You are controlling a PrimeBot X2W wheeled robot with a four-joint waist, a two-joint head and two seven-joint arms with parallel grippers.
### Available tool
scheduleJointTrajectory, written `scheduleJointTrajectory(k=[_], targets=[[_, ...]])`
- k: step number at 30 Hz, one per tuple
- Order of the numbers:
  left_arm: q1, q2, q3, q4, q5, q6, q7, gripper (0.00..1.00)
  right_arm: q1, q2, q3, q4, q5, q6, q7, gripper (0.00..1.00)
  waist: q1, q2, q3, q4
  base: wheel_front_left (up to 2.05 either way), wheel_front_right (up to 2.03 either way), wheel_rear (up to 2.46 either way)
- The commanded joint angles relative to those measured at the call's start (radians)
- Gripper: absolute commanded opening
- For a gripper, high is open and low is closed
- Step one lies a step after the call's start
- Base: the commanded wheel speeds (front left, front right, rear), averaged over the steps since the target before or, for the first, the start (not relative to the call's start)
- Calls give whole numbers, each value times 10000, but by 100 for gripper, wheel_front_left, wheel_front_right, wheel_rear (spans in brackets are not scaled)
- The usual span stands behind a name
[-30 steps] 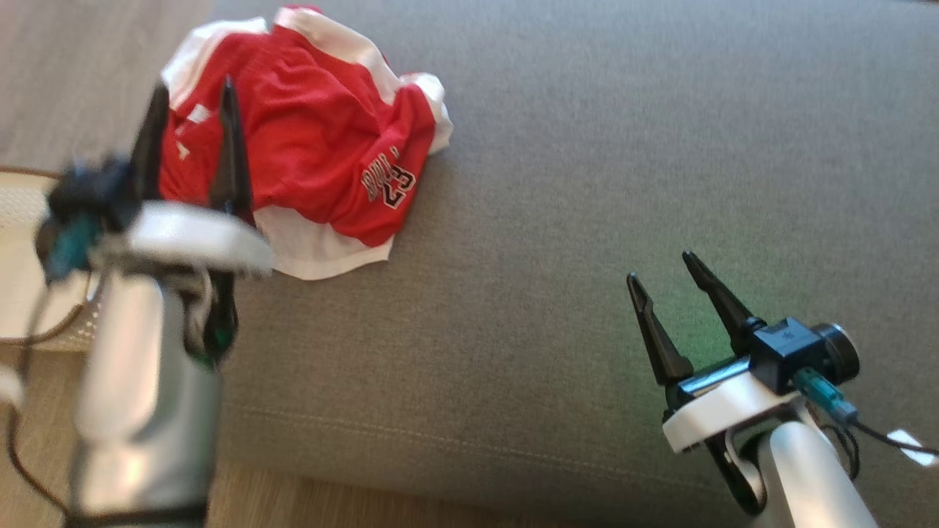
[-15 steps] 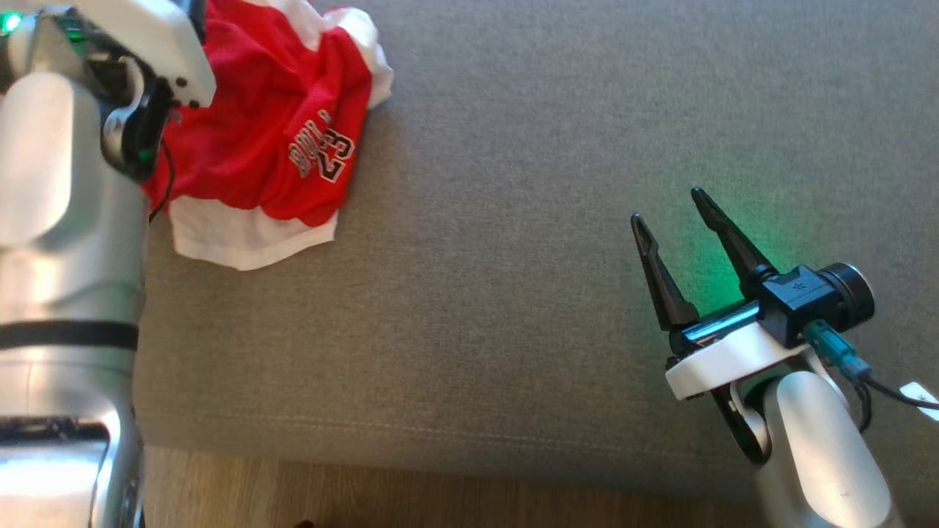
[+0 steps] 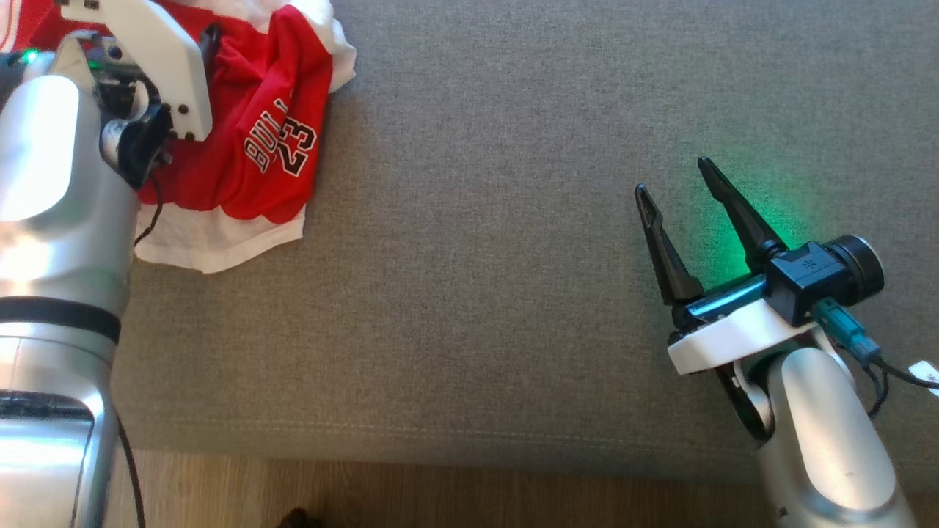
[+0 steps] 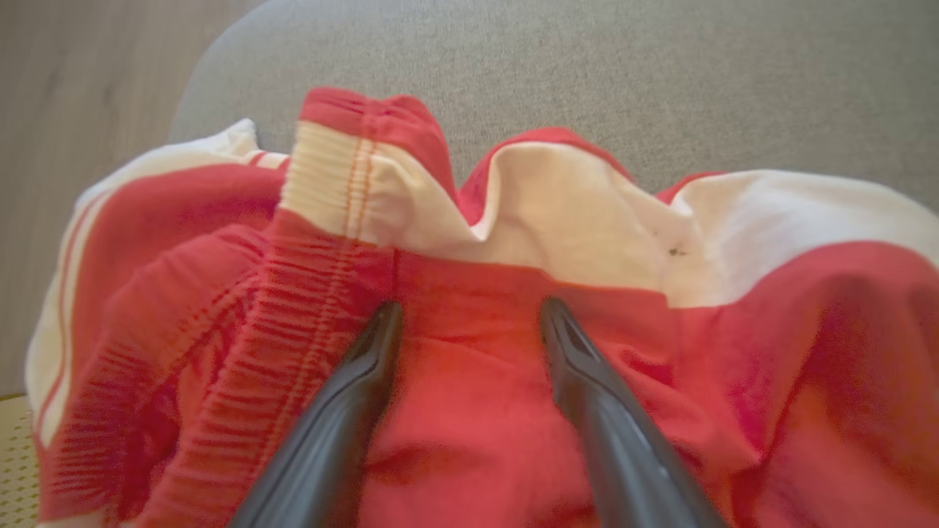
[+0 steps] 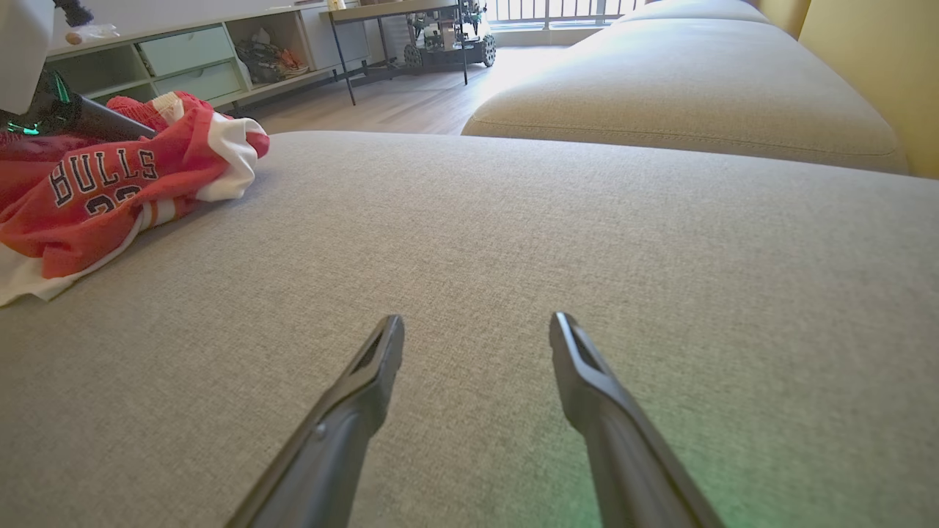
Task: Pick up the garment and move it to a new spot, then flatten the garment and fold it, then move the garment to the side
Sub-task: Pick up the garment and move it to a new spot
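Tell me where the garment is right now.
The garment lies crumpled at the head view's upper left, on the grey cushion near its left edge, with the open left tool over it.

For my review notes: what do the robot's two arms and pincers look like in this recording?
The left forearm and right forearm are glossy silver; the left has a black band. A white plate tops the right wrist, carrying a black camera with a teal plug and black cable. The left pincer and right pincer each have two long, tapered black fingers.
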State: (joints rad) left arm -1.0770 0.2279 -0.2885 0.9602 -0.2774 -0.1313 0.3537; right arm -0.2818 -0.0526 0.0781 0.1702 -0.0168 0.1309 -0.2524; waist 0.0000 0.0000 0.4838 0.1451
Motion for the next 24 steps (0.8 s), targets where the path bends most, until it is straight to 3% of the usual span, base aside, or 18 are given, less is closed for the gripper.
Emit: scheduleJointTrajectory(k=[1, 3, 5, 13, 19, 24], targets=[[-332, 592, 120, -72, -162, 8, -151, 100, -145, 24, 252, -362, -47, -2, -93, 100, 0, 0, 86, -23, 0, 0, 0], [-259, 607, 31, 89, -325, 8, -343, 100, -193, 24, 224, -392, -46, -2, -93, 100, 0, 0, 157, -16, 0, 0, 0], [-209, 634, -94, 143, -505, 7, -630, 0, -215, 24, 193, -403, -54, -2, -93, 100, 0, 0, 206, 0, 0, 0, 0], [-292, 665, -251, -348, -1601, 7, -2497, 0, -239, 24, 192, -286, 23, -2, -93, 100, 0, 0, -64, 57, 0, 0, 0], [-437, 1074, -1144, -1734, -2049, 7, -4274, 0, -107, 24, 288, -205, 226, -2, -93, 100, 0, 0, -789, -53, 0, 0, 0], [-561, 1184, -1688, -2869, -2418, 6, -5017, 0, 123, 24, 360, -157, 509, -2, -93, 100, 0, 0, -1516, -349, 0, 0, 0]])
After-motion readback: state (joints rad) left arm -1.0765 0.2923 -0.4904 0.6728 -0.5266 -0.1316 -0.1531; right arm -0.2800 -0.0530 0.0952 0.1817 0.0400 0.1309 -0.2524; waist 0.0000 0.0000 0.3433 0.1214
